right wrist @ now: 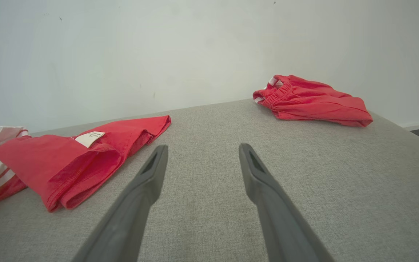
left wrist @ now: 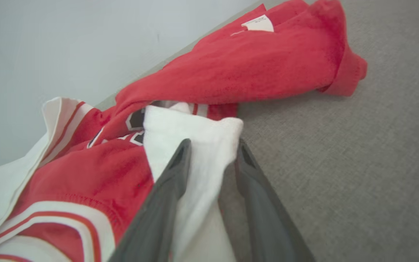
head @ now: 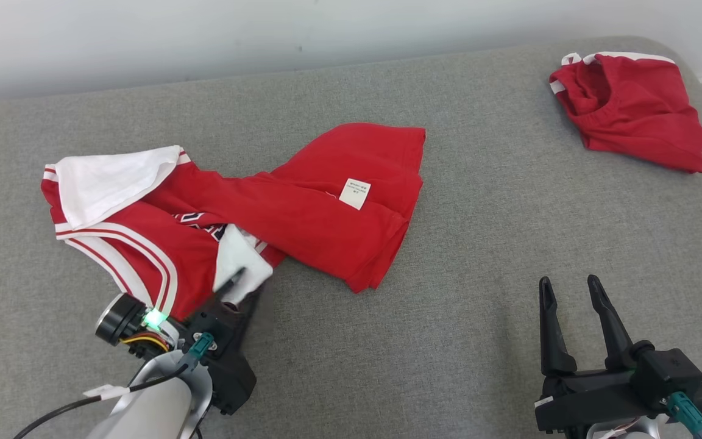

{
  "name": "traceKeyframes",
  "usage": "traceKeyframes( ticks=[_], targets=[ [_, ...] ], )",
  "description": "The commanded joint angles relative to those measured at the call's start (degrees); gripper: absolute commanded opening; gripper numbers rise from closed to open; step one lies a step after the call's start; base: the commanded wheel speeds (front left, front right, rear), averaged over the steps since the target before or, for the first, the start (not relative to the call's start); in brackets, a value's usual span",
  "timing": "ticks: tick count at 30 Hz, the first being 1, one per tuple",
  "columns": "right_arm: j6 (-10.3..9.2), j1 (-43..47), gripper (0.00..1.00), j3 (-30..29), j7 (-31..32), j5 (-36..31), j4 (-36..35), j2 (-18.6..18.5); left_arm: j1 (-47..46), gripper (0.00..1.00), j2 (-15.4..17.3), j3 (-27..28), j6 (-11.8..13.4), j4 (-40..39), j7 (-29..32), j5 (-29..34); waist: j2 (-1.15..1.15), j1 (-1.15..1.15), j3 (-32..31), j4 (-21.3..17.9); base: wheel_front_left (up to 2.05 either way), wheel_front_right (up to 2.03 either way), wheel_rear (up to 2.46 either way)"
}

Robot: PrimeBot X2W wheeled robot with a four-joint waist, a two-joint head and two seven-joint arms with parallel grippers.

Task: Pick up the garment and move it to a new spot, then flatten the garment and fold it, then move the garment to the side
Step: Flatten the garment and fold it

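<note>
The garment (head: 302, 207) is a red jersey with white trim and stripes, lying crumpled on the left half of the grey padded surface (head: 479, 256); a white label shows on its right part. My left gripper (head: 246, 281) reaches into its near edge. In the left wrist view, the left gripper (left wrist: 213, 145) has its two fingers on either side of a white fold of the garment (left wrist: 249, 69), still apart, with a strip of grey surface showing beside the right finger. My right gripper (head: 570, 283) stands open over bare surface at the lower right, nothing between its fingers (right wrist: 151, 174).
A second red garment (head: 631, 110) with an elastic waistband lies bunched at the far right corner, also in the right wrist view (right wrist: 311, 102). A pale wall (head: 265, 30) runs behind the surface. The surface's right edge drops off beyond that bundle.
</note>
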Motion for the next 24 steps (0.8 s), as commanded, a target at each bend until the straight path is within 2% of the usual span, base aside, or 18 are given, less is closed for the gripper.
traceKeyframes(
  ticks=[1,5,11,18,22,24],
  targets=[
    [-0.15,-0.01,1.0,-0.05,0.01,0.07,-0.23,0.16,-0.34,0.0,-0.43,0.26,-0.16,0.38,-0.17,-0.36,0.0,0.0,-0.09,0.02,0.0,0.0,0.0],
    [-0.15,0.49,1.0,-0.57,0.01,-0.09,-0.18,0.16,-0.24,0.0,-1.69,1.39,-0.84,-1.81,-0.17,-1.62,0.0,0.0,-0.99,0.98,0.0,0.0,0.0],
    [-0.15,2.23,1.0,-0.53,0.01,0.26,0.73,0.15,2.66,0.0,-1.73,2.46,-1.86,-10.52,-0.17,-2.35,0.0,0.0,-4.3,4.5,0.0,0.0,0.0],
    [-0.15,3.81,1.0,0.52,0.01,1.32,1.78,0.15,11.44,0.0,-0.18,-1.77,-3.21,-19.19,-0.17,-2.55,0.0,0.0,-8.12,8.45,0.0,0.0,0.0],
    [-0.15,4.5,1.0,0.29,0.01,1.46,1.88,0.15,17.94,0.0,-0.12,-4.25,-3.3,-21.29,-0.17,-4.66,0.0,0.0,-8.8,9.91,0.0,0.0,0.0],
    [-0.15,4.8,1.0,0.06,0.01,1.59,1.82,0.14,20.48,0.0,1.1,-5.78,-3.36,-20.8,-0.17,-3.7,0.0,0.0,-8.91,10.39,0.0,0.0,0.0]
  ],
)
